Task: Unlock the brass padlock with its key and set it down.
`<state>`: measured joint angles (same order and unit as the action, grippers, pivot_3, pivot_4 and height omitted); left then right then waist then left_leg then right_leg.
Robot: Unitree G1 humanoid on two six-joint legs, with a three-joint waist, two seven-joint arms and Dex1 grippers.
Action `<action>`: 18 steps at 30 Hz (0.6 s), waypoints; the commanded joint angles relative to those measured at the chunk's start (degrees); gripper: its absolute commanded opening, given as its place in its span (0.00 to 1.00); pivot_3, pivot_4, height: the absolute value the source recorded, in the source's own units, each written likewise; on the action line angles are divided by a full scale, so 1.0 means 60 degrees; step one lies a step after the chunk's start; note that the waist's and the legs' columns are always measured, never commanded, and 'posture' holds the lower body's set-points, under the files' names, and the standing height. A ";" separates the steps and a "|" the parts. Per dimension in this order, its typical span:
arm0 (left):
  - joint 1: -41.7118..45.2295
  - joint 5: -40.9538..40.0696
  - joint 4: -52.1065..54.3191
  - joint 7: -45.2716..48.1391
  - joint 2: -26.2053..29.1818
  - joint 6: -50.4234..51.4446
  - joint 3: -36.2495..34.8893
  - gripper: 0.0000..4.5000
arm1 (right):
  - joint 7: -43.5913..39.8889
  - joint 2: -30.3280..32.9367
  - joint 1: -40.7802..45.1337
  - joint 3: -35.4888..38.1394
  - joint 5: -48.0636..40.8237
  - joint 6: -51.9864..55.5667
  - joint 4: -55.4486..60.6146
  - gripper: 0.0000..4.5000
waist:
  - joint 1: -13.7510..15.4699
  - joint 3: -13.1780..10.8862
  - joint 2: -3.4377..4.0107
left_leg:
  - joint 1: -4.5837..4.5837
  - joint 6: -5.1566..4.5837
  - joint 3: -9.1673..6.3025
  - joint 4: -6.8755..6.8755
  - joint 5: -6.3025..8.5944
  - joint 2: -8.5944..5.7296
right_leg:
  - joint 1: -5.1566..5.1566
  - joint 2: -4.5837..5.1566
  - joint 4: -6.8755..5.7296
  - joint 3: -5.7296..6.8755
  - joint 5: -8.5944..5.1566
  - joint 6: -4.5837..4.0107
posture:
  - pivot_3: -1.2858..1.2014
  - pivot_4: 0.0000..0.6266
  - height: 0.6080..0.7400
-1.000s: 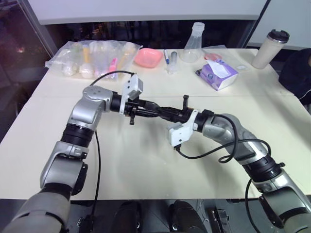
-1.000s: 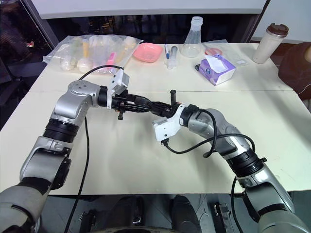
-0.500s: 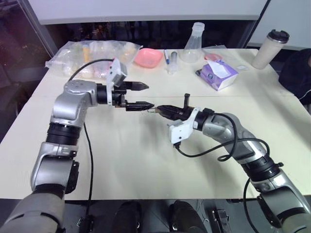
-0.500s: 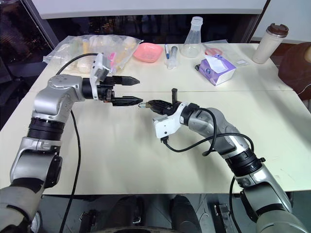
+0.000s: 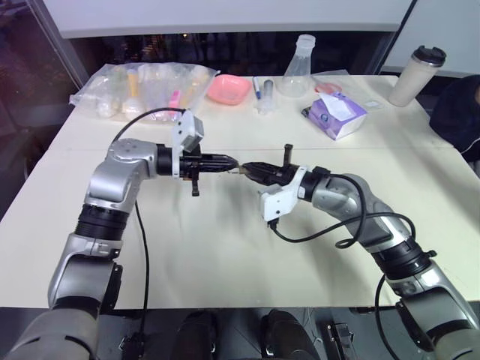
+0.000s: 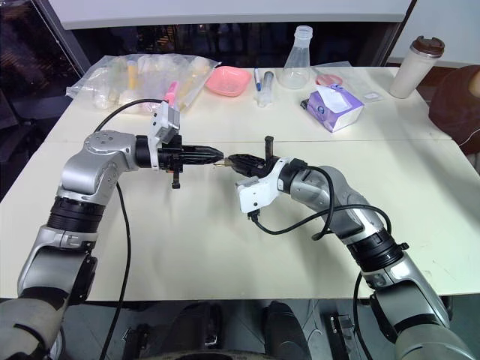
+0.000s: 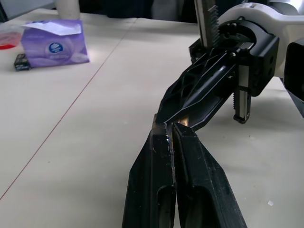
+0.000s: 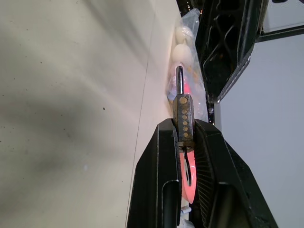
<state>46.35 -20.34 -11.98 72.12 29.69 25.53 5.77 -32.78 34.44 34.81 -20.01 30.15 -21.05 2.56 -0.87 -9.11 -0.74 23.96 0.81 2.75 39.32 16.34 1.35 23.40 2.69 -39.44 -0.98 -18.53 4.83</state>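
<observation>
left gripper (image 5: 231,162): fingers pressed together, tip-to-tip with right gripper
right gripper (image 8: 186,137): pinched brass padlock (image 8: 184,121), above table (image 5: 225,247)

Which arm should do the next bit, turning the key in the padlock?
Left. The right gripper is shut on the brass padlock, holding it above the table, while the left gripper is shut with its tips against it.

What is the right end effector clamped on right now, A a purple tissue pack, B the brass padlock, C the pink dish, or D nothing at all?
B: in the right wrist view the right end effector has both fingers pressed against the brass padlock, whose shackle sticks out past the fingertips.
</observation>
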 commanded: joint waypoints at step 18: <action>0.0300 0.0741 -0.1538 -0.0453 -0.0240 -0.1569 0.0068 0.02 | -0.0210 -0.0048 0.0185 0.0352 -0.0302 0.0101 0.0428 0.00 | 0.0006 0.0000 0.0000 | 0.0000 -0.0001 0.0001 0.0001 0.0000 0.0000 | 0.0001 -0.0001 -0.0001 0.0001 0.0000 0.0000 | 0.52 0.24 0.81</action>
<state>47.08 -15.25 -22.22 69.51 28.01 16.90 7.98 -34.17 34.48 34.81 -19.51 29.41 -20.30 2.61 -0.83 -9.11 -0.74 23.97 0.81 2.76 39.33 16.34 1.35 23.41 2.69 -39.44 -0.98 -18.53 4.83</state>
